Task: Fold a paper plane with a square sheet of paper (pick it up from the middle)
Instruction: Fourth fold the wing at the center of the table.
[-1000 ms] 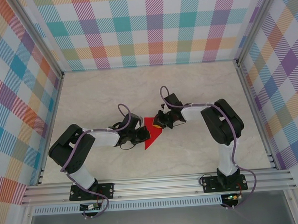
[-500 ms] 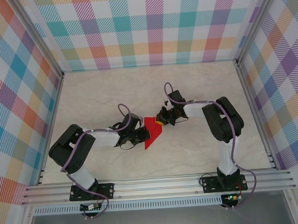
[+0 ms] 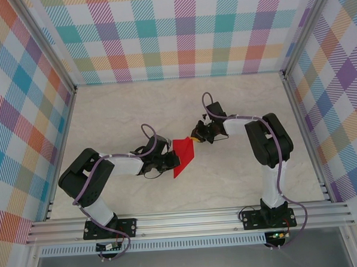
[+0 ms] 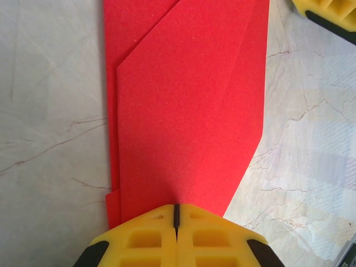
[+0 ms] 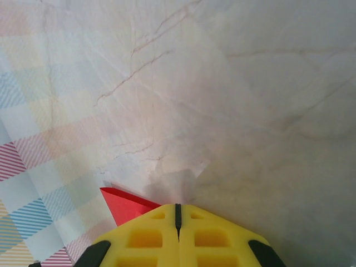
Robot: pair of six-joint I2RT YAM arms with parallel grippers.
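ok, square sheet of paper lies flat on the surface between the two arms, already creased into a narrower layered shape with an angled flap on top, tapering to a point at its near end in the top view. left pincer is clenched, tips together with no gap, sitting right on the paper's left edge. the red runs in under the tips, so i read it as a closed-jaw hold-down pinning the layers to the surface rather than a pinch, though i can't rule out a thin edge caught between the jaws. makes sense: thin paper springs open and slides on a smooth top, so one arm anchors while the other works. right pincer is also clenched and carrying nothing, parked just off the far right corner of the sheet. its wrist view has a small red corner poking out beside the tips, and the left wrist view puts it beside the paper's edge, not on it. closed tips make a blunt narrow tool, good for pressing a crease or nudging a flap, likely why it's shut. by the outline we're mid-fold, not a finished dart yet. risk: sideways drag from the right, with the left anchoring just one edge, could pivot the sheet and skew the fold
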